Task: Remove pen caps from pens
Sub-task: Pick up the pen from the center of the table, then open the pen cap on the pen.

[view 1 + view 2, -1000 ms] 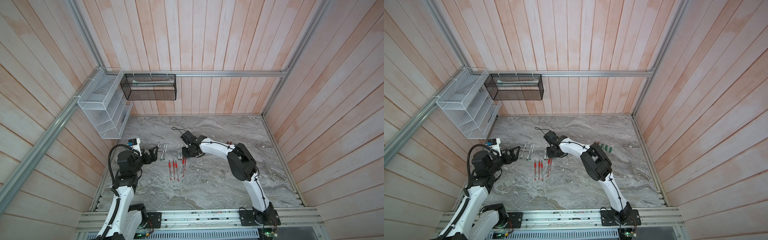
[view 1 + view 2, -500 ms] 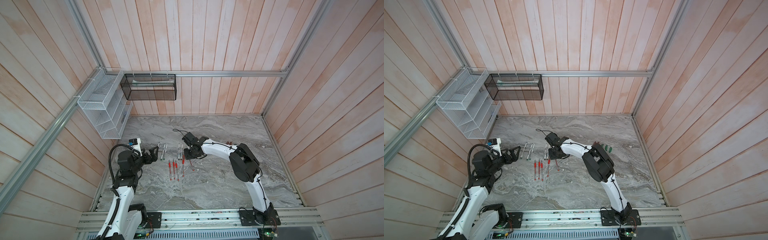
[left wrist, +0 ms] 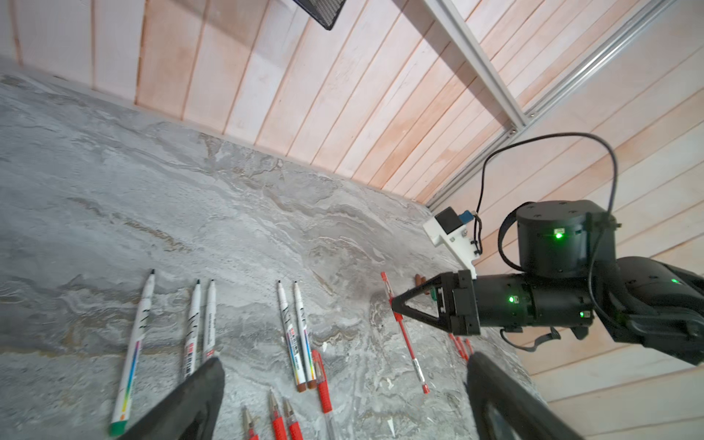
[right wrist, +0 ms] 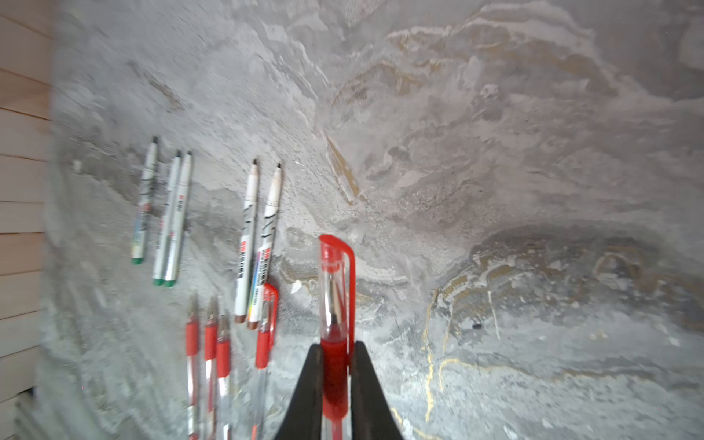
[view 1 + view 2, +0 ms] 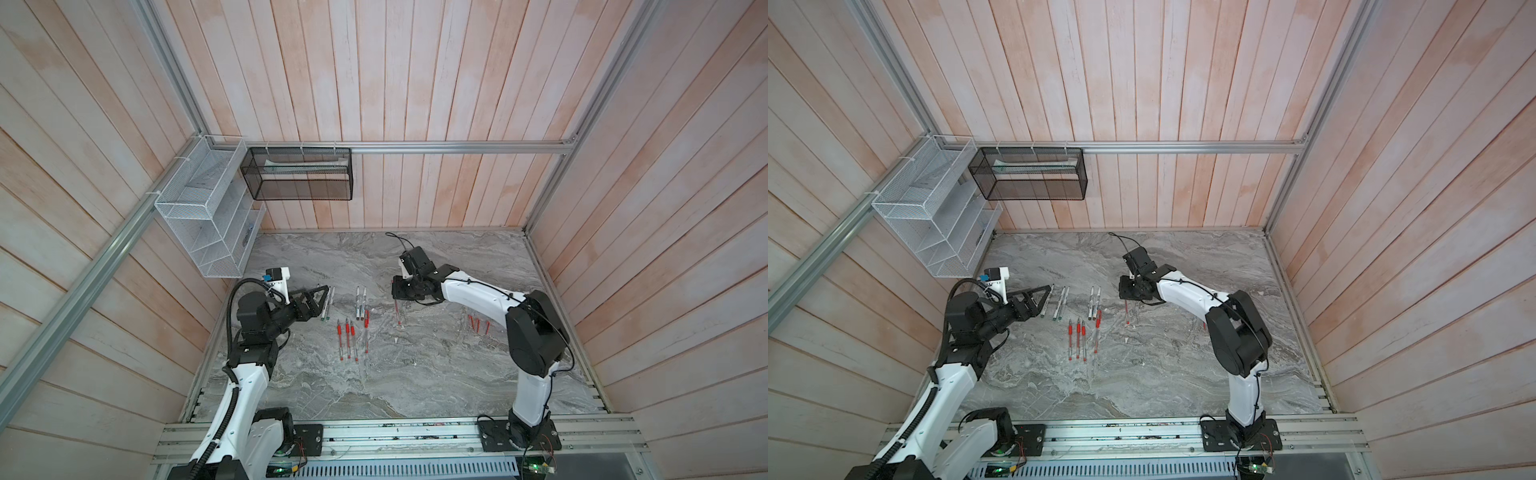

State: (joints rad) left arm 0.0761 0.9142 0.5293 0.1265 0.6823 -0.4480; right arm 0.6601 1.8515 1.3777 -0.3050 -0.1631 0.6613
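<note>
My right gripper (image 4: 335, 348) is shut on the red grip of a clear-barrelled pen (image 4: 334, 377). That pen's red clip cap (image 4: 335, 266) is still on and sticks out past the fingertips. In both top views the right gripper (image 5: 398, 293) (image 5: 1126, 293) holds this pen (image 5: 399, 313) right of the row. White markers (image 5: 360, 301) (image 3: 297, 335) and red pens (image 5: 348, 338) (image 4: 209, 343) lie in rows. One of them, a red pen (image 3: 322, 381), still wears its cap. My left gripper (image 5: 324, 301) (image 3: 344, 365) stands open and empty by the left markers (image 5: 328, 303).
Loose red caps (image 5: 478, 324) (image 3: 459, 344) lie on the marble table (image 5: 415, 374) near the right arm, with brown caps (image 3: 419, 280) behind the right gripper. A white wire rack (image 5: 203, 224) and a black mesh basket (image 5: 299, 174) hang on the walls.
My right gripper has closed on the capped red pen and carried it to the right, away from the row. The left arm has moved a little.
</note>
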